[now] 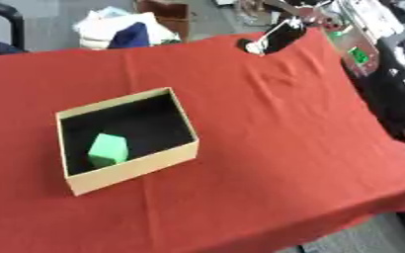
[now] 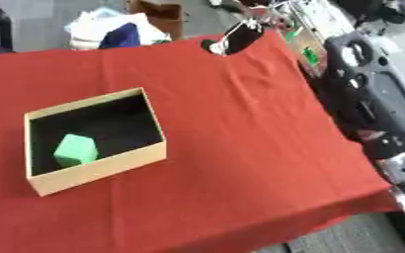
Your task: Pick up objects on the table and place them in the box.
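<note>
Bench (image 1: 266,148) under red cloth. Box (image 1: 133,169) at 9 o'clock, open, black lining. Green block (image 1: 107,149) inside it, toward the near-left corner. Right hand (image 2: 237,35) at 12 o'clock on the far edge, arm along the right side; cannot tell how its fingers stand.

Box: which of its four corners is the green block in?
The near-left corner. The green block lies close to the front wall of the box, toward its left end. The other three corners show only bare black floor.
</note>
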You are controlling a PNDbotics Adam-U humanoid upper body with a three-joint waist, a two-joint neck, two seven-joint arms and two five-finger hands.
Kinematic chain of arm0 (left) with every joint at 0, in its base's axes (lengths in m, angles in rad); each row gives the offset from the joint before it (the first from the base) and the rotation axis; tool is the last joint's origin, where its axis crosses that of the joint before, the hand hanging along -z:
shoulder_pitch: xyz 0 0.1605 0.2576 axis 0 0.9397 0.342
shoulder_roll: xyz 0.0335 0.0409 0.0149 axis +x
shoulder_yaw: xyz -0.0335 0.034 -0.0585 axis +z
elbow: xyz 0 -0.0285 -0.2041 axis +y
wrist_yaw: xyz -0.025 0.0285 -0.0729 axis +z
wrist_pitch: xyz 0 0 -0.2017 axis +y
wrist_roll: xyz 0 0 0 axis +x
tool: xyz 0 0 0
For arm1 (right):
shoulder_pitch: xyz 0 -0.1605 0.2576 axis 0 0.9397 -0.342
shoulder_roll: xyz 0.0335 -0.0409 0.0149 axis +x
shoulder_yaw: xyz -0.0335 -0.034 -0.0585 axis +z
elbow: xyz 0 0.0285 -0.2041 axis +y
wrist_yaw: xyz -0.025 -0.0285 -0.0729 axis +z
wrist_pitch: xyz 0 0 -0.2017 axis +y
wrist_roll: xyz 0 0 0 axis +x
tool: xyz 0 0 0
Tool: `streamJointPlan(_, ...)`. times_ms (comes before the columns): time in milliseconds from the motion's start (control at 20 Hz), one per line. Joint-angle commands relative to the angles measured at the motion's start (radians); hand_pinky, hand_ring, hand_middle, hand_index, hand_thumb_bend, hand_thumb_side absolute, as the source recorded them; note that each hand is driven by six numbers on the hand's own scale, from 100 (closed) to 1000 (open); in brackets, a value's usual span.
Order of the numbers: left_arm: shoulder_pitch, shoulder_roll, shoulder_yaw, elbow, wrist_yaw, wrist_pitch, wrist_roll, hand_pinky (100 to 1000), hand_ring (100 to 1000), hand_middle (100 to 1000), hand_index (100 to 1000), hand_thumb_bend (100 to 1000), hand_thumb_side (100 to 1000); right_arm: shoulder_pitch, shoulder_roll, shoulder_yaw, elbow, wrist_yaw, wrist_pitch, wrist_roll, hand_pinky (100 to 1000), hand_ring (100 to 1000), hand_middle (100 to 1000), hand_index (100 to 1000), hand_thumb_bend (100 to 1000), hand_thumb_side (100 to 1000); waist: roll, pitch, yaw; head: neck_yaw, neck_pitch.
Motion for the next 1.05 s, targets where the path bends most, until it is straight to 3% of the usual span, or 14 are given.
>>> streamJointPlan(50, -0.036, 0.027, -0.032, -0.02, -0.164, 0.11, 0.0, 577, 549, 547, 696, 100, 482, -0.012, -0.027, -0.019, -0.01, -0.006, 0.007, -0.004, 830, 823, 916, 1000, 297, 410, 0.002, -0.017, -0.003, 0.007, -0.007)
streamJointPlan(100, -0.042, 0.024, -0.041, -0.02, -0.201, 0.13, 0.0, 577, 549, 547, 696, 100, 482, -0.012, -0.027, -0.019, -0.01, -0.006, 0.007, -0.004, 830, 823, 916, 1000, 297, 410, 0.002, -0.017, -0.004, 0.008, -0.007)
streamJointPlan(150, -0.059, 0.027, -0.05, -0.018, -0.241, 0.158, -0.004, 466, 416, 415, 675, 100, 504, -0.011, -0.025, -0.016, -0.008, -0.005, 0.007, -0.002, 831, 825, 917, 1000, 272, 392, 0.003, -0.017, -0.007, 0.008, -0.007)
streamJointPlan(300, -0.093, 0.024, -0.078, -0.02, -0.343, 0.229, -0.016, 466, 416, 415, 675, 100, 504, -0.011, -0.022, -0.013, -0.005, -0.002, 0.007, 0.004, 831, 825, 917, 1000, 272, 392, 0.003, -0.018, -0.012, 0.009, -0.007)
streamJointPlan(350, -0.104, 0.02, -0.075, -0.02, -0.367, 0.254, -0.006, 290, 238, 236, 509, 123, 451, -0.009, -0.022, -0.011, -0.003, -0.001, 0.006, 0.007, 833, 827, 922, 1000, 247, 400, 0.002, -0.02, -0.012, 0.009, -0.009)
streamJointPlan(450, -0.126, 0.013, -0.077, -0.02, -0.42, 0.311, 0.017, 238, 185, 185, 470, 121, 424, -0.008, -0.02, -0.007, 0.0, 0.003, 0.006, 0.014, 834, 829, 924, 1000, 233, 417, 0.002, -0.021, -0.014, 0.004, -0.009)
streamJointPlan(600, -0.137, 0.004, -0.09, -0.02, -0.461, 0.356, 0.033, 230, 174, 175, 461, 120, 423, -0.009, -0.018, -0.006, 0.002, 0.006, 0.008, 0.02, 834, 829, 925, 1000, 223, 420, 0.001, -0.021, -0.015, 0.001, -0.008)
streamJointPlan(650, -0.138, 0.002, -0.092, -0.019, -0.466, 0.364, 0.034, 197, 128, 127, 412, 100, 367, -0.009, -0.019, -0.006, 0.002, 0.008, 0.01, 0.022, 835, 831, 929, 1000, 148, 602, 0.001, -0.022, -0.015, 0.001, -0.008)
streamJointPlan(700, -0.138, -0.002, -0.093, -0.017, -0.465, 0.377, 0.033, 195, 126, 124, 411, 100, 367, -0.009, -0.019, -0.007, 0.003, 0.015, 0.015, 0.024, 835, 831, 929, 1000, 146, 613, 0.001, -0.022, -0.015, 0.001, -0.008)
streamJointPlan(750, -0.139, -0.004, -0.094, -0.016, -0.462, 0.387, 0.031, 162, 100, 100, 396, 100, 351, -0.009, -0.019, -0.006, 0.003, 0.022, 0.019, 0.024, 833, 829, 927, 1000, 142, 704, 0.001, -0.023, -0.015, 0.001, -0.008)
streamJointPlan(1000, -0.14, -0.006, -0.098, -0.016, -0.442, 0.418, 0.031, 155, 100, 100, 393, 100, 347, -0.009, -0.017, -0.003, 0.003, 0.046, 0.023, 0.006, 833, 829, 926, 1000, 152, 745, 0.001, -0.024, -0.015, 0.002, -0.009)
streamJointPlan(1050, -0.14, -0.006, -0.098, -0.016, -0.442, 0.419, 0.031, 151, 100, 100, 385, 100, 316, -0.009, -0.017, -0.002, 0.003, 0.047, 0.022, 0.004, 831, 827, 925, 1000, 199, 833, 0.001, -0.024, -0.014, 0.001, -0.009)
